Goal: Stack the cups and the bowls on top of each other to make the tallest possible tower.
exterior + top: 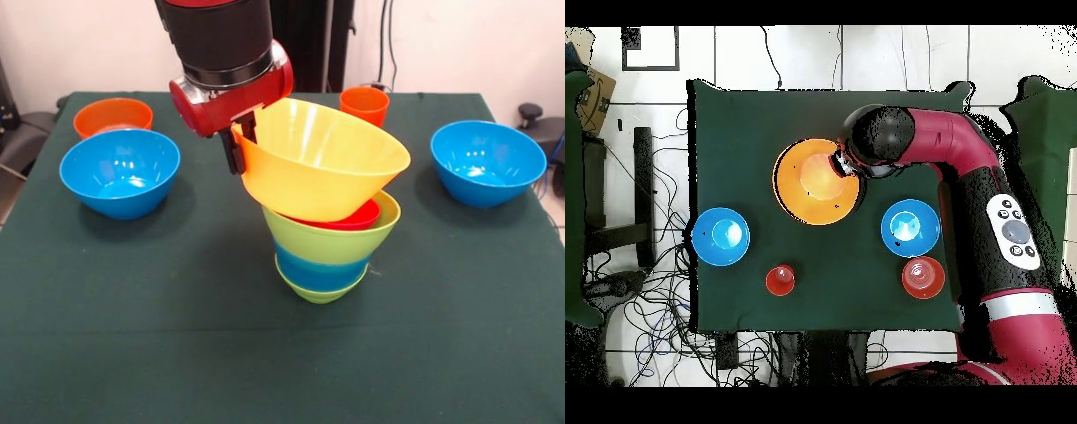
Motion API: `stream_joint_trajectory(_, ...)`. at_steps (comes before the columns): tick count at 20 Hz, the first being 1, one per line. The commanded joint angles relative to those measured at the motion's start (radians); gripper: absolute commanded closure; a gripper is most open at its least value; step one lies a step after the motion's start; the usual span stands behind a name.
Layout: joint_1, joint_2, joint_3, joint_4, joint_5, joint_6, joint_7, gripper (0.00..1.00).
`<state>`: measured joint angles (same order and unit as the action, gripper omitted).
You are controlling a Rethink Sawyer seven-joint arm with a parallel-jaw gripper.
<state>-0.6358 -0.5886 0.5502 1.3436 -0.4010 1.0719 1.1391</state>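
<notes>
The gripper has its fingers clamped on the rim of the largest yellow bowl, which sits tilted atop the tower at mid-counter. A red-pink bowl peeks out beneath it. Two blue bowls, an orange bowl and an orange cup stand well apart around the tower.

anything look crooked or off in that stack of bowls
Yes. The large yellow plastic bowl on top of the tower sits tilted, its rim higher at the left than at the right. The gripper is shut on its rim at the left in the front view, one dark finger outside the wall. The bowls below look level.
</notes>
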Motion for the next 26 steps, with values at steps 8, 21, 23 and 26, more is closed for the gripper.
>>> stream_joint_trajectory(8, 0.015, 0.076, -0.025, 0.005, -0.072, -0.064, -0.018, 1.0)
stream_joint_trajectory(21, 0.01, 0.075, -0.022, 0.011, -0.075, -0.072, -0.019, 1.0)
stream_joint_trajectory(23, 0.008, 0.076, -0.021, 0.013, -0.077, -0.075, -0.021, 1.0)
stream_joint_trajectory(26, 0.006, 0.074, -0.021, 0.018, -0.079, -0.079, -0.021, 1.0)
